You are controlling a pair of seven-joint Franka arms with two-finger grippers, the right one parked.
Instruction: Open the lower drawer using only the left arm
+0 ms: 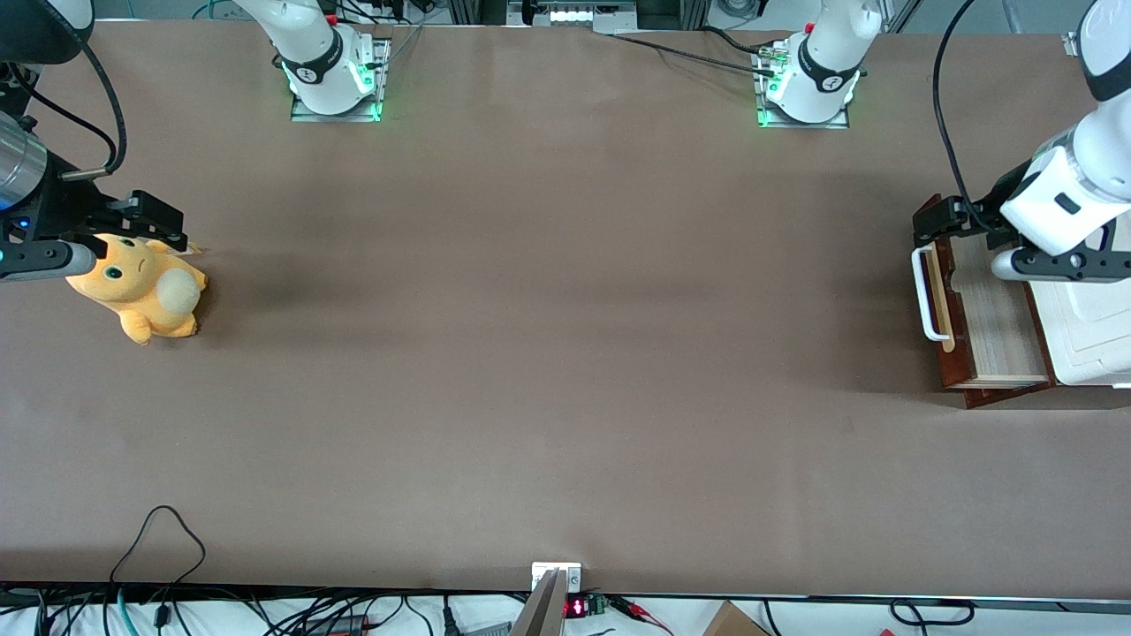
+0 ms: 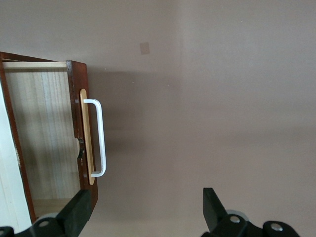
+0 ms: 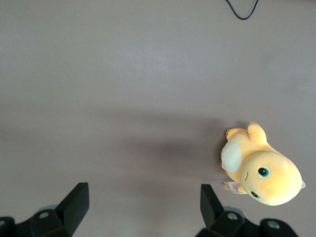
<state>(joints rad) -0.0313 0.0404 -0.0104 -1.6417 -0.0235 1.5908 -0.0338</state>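
Even, bright overhead light, soft shadows on the table (image 1: 565, 353), sharp focus.

We are seeing an orange plush toy (image 1: 141, 291) lying on the brown table (image 1: 548, 353) toward the parked arm's end, a black cable (image 1: 159, 530) looping onto the table's edge nearest the front camera.

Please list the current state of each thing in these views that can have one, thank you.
lower drawer: pulled out, its light wood inside showing.
white bar handle: free, nothing gripping it.
left arm's gripper: open, empty, above the drawer's front and the bare table in front of it.
cabinet body: sits at the working arm's end of the table.
plush toy: lying on the table toward the parked arm's end, not held.
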